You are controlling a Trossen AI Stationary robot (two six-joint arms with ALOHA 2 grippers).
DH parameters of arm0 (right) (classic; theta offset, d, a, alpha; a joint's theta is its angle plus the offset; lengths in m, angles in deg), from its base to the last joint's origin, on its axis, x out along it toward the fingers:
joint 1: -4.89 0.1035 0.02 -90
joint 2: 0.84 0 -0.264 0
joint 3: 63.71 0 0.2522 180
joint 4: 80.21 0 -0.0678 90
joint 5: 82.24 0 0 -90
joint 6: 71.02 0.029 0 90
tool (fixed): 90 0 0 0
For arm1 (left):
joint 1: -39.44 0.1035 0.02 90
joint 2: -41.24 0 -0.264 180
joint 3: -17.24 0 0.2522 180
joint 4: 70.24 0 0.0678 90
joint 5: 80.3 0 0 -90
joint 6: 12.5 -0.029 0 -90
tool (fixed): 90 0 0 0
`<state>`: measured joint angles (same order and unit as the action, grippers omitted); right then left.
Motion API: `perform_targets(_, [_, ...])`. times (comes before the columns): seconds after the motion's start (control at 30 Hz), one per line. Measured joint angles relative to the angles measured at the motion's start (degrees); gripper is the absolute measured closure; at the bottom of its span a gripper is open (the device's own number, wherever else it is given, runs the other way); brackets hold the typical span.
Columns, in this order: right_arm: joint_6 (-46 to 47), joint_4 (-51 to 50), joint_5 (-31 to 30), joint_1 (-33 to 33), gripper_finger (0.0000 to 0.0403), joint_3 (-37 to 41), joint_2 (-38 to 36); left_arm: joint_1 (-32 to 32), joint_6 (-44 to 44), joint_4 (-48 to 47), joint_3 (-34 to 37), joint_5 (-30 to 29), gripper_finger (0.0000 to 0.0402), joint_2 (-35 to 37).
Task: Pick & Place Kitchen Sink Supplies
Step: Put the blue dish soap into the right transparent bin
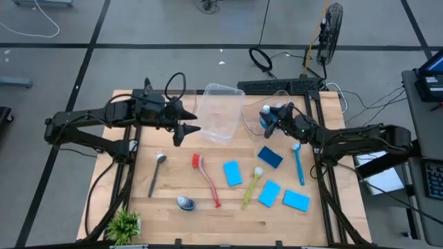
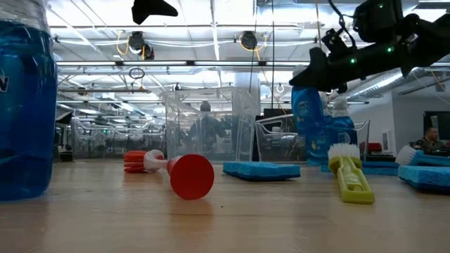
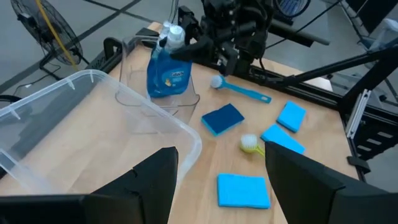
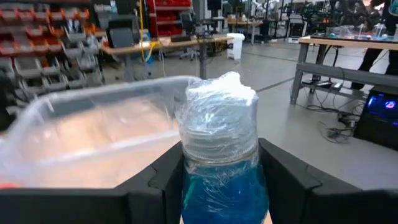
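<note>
The right gripper point(image 3: 205, 46) clamped a clear plastic bottle point(image 3: 166, 71) of blue liquid by its neck, over the small clear bin point(image 3: 155, 102). The left gripper point(image 1: 188, 128) hung with fingers wide apart beside a big, glossy bin point(image 1: 221, 111). The bottle's base was cut off in the right wrist view.

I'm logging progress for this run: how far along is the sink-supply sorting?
Early. The large bin looks empty, and the small bin already has a bottle of blue liquid in it. The right gripper holds a bottle at the small bin. The left gripper hovers open. Sponges, brushes and another bottle remain on the table.
</note>
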<state>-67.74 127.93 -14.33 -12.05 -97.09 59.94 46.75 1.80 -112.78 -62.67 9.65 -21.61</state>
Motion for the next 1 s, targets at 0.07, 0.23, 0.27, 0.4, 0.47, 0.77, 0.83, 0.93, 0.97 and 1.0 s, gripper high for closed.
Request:
perform_targets(0.07, [-1.45, 0.46, 0.75, -0.26, 0.0247, 0.00, 1.13, 0.00, 0.44, -0.02, 0.00, 0.01, 0.0158, 0.00])
perform_targets(0.23, [-2.37, 3.06, 1.34, -1.47, 0.0245, -0.02, 3.90, 0.00, 1.08, -0.07, 0.00, 0.03, 0.0158, -0.02])
perform_targets(0.27, [-2.48, 3.79, 1.36, -1.75, 0.0245, -0.02, 4.66, 0.00, 1.08, -0.07, 0.00, 0.03, 0.0158, -0.02])
perform_targets(0.4, [-2.48, 5.71, 1.38, -2.65, 0.0247, -0.02, 7.57, 0.00, 1.05, -0.12, 0.00, 0.05, 0.0158, -0.02])
perform_targets(0.47, [-2.49, 6.93, 1.36, -2.97, 0.0245, -0.02, 8.76, 0.00, 1.04, -0.13, 0.00, 0.05, 0.0158, -0.02])
perform_targets(0.77, [-2.48, 7.62, 1.28, -4.12, 0.0244, -0.02, 11.68, 0.11, 0.60, -0.14, 0.00, 0.01, 0.0158, -0.02])
perform_targets(0.83, [-2.47, 7.74, 1.27, -4.11, 0.0241, -0.04, 12.16, 0.13, 0.52, -0.15, 0.00, -0.01, 0.0158, -0.02])
perform_targets(0.93, [-2.45, 7.70, 1.28, -4.10, 0.0239, -0.04, 13.17, 0.17, 0.45, -0.15, 0.00, -0.01, 0.0158, -0.02])
perform_targets(0.97, [-2.23, 7.66, 1.27, -4.10, 0.0239, -0.04, 13.51, 0.17, 0.45, -0.15, 0.00, -0.01, 0.0158, -0.02])
perform_targets(1.0, [-1.92, 7.59, 1.27, -4.10, 0.0239, -0.04, 13.82, 0.17, 0.45, -0.15, 0.00, -0.03, 0.0158, -0.02])
